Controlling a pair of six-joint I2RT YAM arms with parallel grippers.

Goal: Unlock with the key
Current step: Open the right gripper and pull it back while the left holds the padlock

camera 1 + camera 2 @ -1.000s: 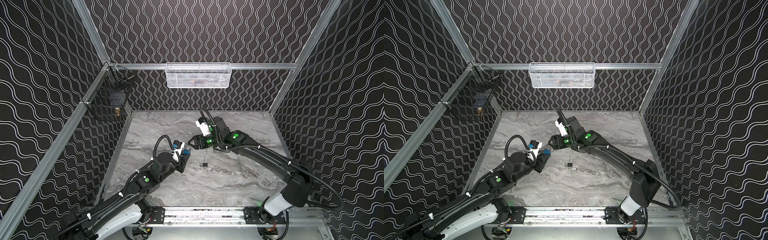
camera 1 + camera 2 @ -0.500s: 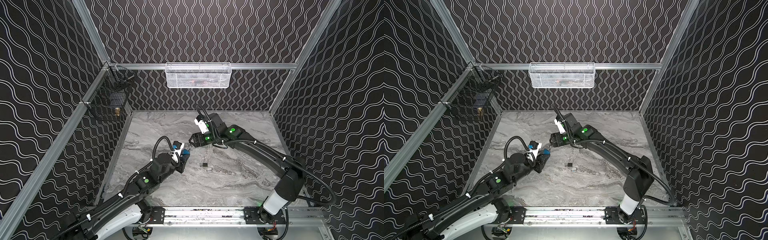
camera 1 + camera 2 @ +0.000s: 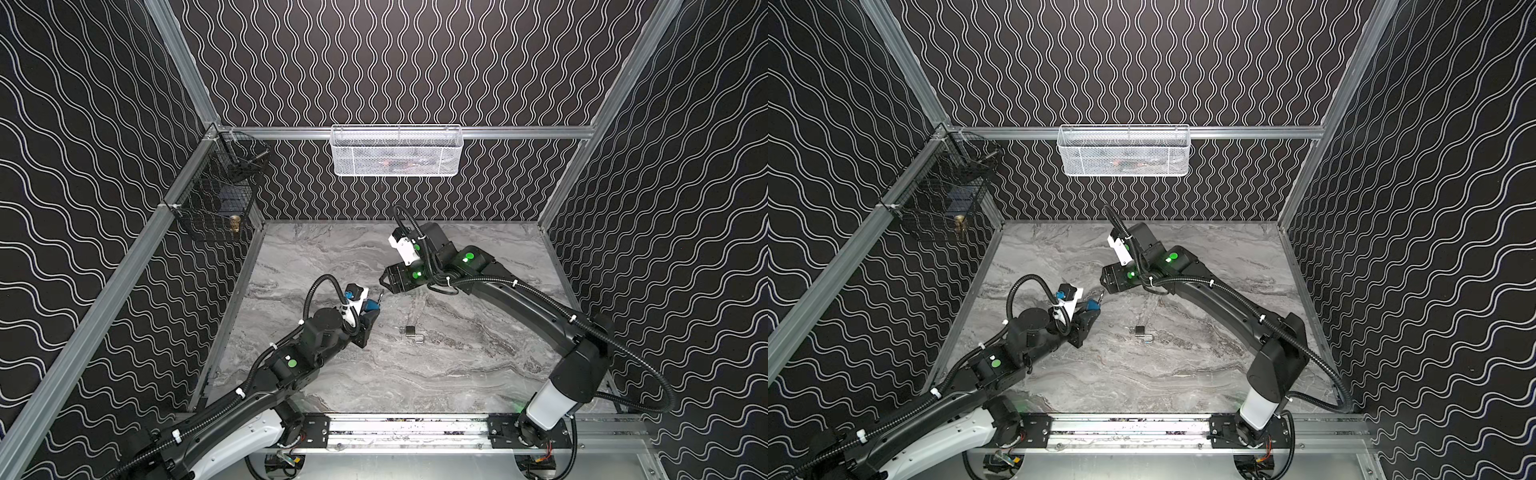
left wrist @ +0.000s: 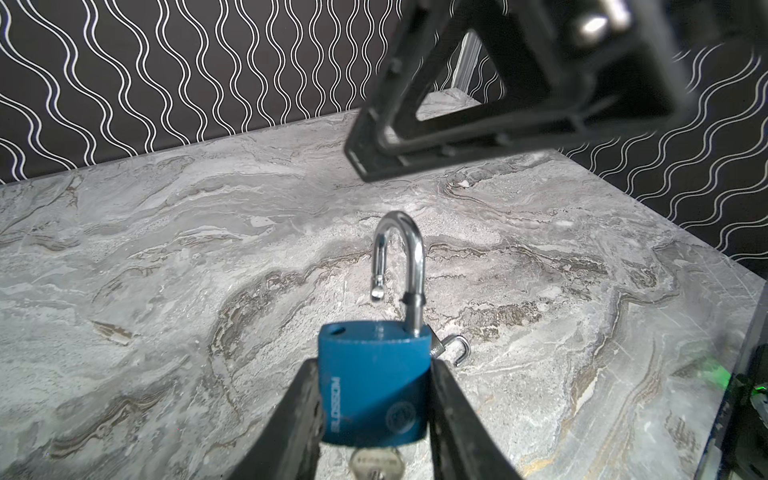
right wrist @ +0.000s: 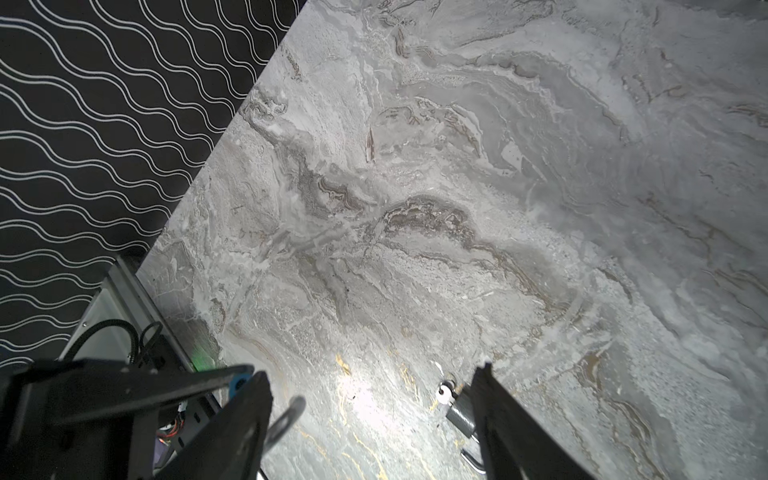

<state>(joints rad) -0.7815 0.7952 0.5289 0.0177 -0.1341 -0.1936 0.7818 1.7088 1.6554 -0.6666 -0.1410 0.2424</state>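
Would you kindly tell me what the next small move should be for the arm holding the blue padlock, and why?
Probably the left end effector should lower the blue padlock onto the table and release. Its shackle already stands sprung, free end clear of the body, with the key in the base, so unlocking looks done; the right end effector is open and empty nearby.

Place: robotics lab test cell
Enclosure: aluminium frame (image 3: pixel 519 132), wave-patterned walls (image 3: pixel 415 62)
Surface: marble-print bench (image 3: pixel 457 374)
Mounting: left arm (image 3: pixel 291 361), right arm (image 3: pixel 532 303) on base rail (image 3: pixel 407 428)
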